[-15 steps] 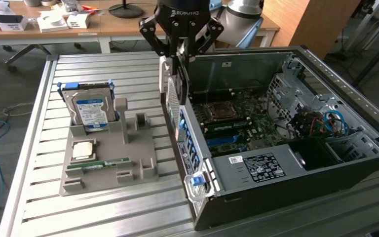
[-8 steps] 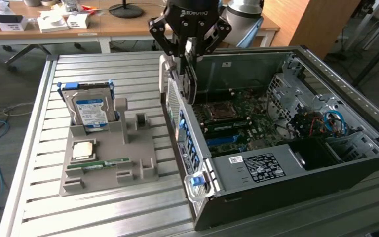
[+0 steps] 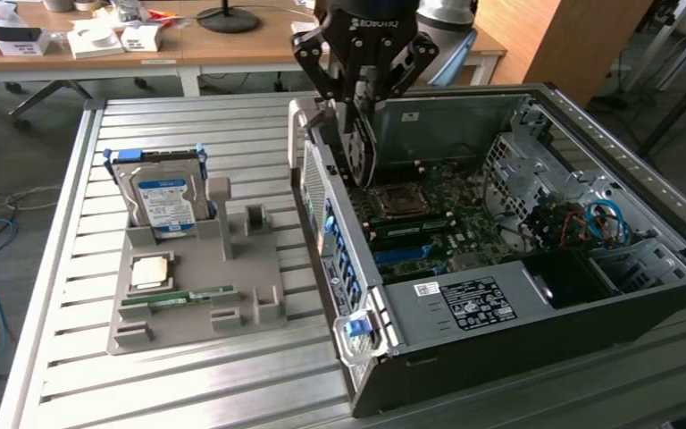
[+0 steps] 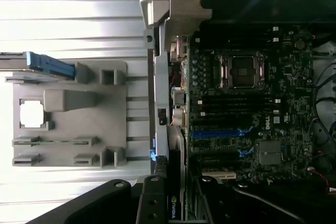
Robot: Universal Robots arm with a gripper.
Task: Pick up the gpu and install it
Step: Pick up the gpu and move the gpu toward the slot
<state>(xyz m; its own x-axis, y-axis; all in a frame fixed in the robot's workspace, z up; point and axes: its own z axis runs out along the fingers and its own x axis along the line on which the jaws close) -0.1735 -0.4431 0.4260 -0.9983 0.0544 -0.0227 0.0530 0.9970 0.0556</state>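
Robot arm's black hand (image 3: 364,89) hangs over an open desktop PC case (image 3: 629,295) lying on its side on a slatted metal tabletop (image 3: 200,375). The hand is pinching the gpu (image 3: 361,147), a thin dark card held upright and edge-on, w/ fingers (image 3: 315,67) pressed against its two faces. The card hangs inside the case, just beside the case wall on the exterior view's left, w/ its lower end near the CPU socket (image 3: 397,201) on the motherboard (image 3: 439,223). Can't tell if the card touches the board.

In the wrist view the gpu (image 4: 174,209) shows as a narrow dark strip w/ a green-and-white NVIDIA label between the hand's (image 4: 176,195) black fingers, above the board's slots (image 4: 220,132).

On the tabletop, on the exterior view's left of the case and apart from it, sits a grey parts holder (image 3: 247,268). It carries a silver hard drive (image 3: 164,201) w/ a blue label standing upright, a square CPU chip (image 3: 153,271) lying flat, and a slim green memory stick (image 3: 182,295) in a groove.

Bg: wooden desks (image 3: 247,45) w/ small boxes.
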